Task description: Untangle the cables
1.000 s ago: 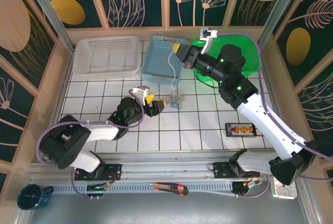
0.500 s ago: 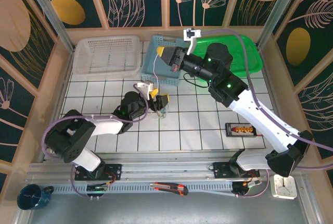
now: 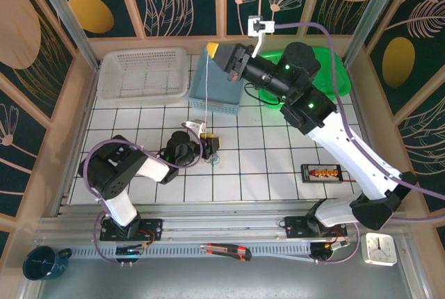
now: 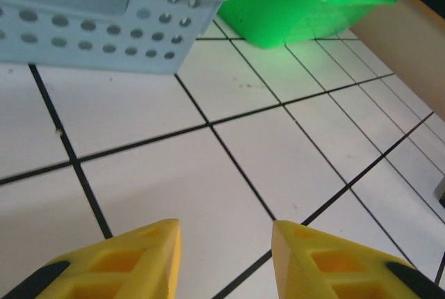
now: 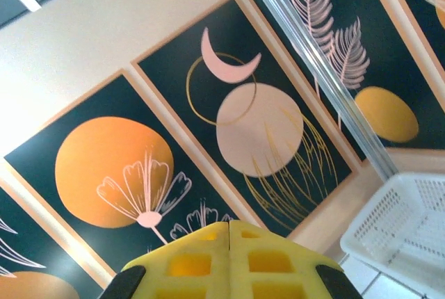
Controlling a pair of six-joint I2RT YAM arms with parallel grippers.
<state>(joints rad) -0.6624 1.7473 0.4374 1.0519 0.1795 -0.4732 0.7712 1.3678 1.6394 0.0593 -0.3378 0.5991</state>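
Right tool point(image 3: 214, 51) clenched on pale cable point(image 3: 208, 97), which runs straight down to the tangle point(image 3: 213, 153); I see left tool point(image 3: 213, 140), jaws apart, just beside that tangle.

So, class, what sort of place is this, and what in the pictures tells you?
Probably a robot lab's test cell: left arm and right arm bolted at the edge of a white tiled table, decorated panels boxing it in, a white plastic basket set out as a prop.
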